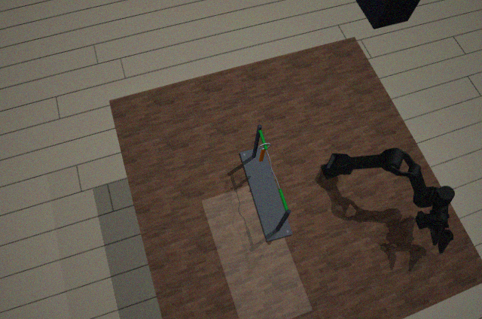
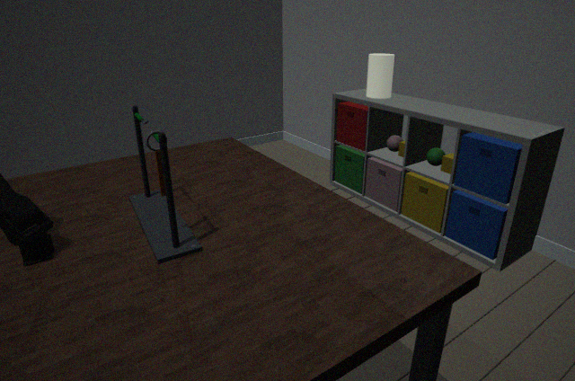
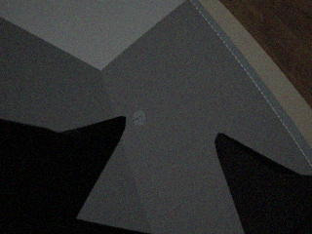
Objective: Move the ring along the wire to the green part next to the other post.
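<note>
The ring (image 1: 269, 144) (image 2: 147, 140) hangs around the green wire part (image 1: 262, 137) beside one post (image 1: 256, 142) (image 2: 169, 190), close to the inner end of that green. Its orange handle (image 1: 261, 155) (image 2: 160, 172) hangs down. The thin grey wire (image 1: 272, 170) runs to the other green part (image 1: 283, 199) (image 2: 139, 117) beside the other post (image 1: 282, 220) (image 2: 141, 154). My gripper (image 1: 439, 247) (image 3: 171, 129) is open and empty, far from the ring, on the arm's opposite side from the wire. The wrist view shows only the room, not the ring.
Both posts stand on a grey base plate (image 1: 262, 195) (image 2: 162, 228) on the brown table (image 1: 187, 125) (image 2: 278, 274). The arm's base (image 1: 330, 168) (image 2: 37, 246) stands beside the plate. A shelf (image 2: 464, 111) with coloured boxes stands beyond the table.
</note>
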Controlling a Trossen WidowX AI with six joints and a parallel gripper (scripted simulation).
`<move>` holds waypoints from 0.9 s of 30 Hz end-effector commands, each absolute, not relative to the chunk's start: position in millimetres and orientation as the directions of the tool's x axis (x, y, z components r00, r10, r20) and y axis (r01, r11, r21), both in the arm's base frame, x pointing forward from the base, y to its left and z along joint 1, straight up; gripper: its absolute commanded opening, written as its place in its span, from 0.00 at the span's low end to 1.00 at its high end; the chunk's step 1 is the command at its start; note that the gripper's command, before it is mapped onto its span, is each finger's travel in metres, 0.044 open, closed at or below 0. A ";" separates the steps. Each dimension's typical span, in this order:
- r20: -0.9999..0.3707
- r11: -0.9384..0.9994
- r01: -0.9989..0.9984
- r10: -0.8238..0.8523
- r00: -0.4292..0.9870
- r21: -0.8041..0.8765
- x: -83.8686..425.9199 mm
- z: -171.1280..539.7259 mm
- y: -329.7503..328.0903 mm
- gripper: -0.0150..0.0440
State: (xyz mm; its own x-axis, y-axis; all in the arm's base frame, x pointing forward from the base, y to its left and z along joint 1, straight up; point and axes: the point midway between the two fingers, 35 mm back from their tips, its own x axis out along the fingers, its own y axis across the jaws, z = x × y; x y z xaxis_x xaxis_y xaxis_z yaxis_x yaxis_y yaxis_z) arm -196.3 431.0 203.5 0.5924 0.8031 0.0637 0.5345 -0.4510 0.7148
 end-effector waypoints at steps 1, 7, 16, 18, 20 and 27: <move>0.064 -0.451 0.533 0.803 0.593 0.716 -195.5 203.9 431.4 0.89; 0.084 -0.438 0.471 0.794 0.602 0.766 -158.2 220.0 448.3 0.62; 0.114 -0.384 0.322 0.776 0.620 0.865 -68.6 252.0 470.1 0.53; 0.118 -0.368 0.290 0.773 0.623 0.884 -48.6 258.0 471.7 0.53; 0.120 -0.350 0.257 0.770 0.627 0.901 -28.8 263.7 472.2 0.53; 0.121 -0.276 0.148 0.760 0.639 0.950 38.4 280.4 465.0 0.53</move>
State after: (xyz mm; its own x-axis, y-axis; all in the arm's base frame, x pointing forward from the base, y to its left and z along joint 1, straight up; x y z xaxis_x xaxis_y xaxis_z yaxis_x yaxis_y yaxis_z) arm 14.1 469.7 276.2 0.6367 0.7610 0.1245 0.1919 -0.3127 0.9302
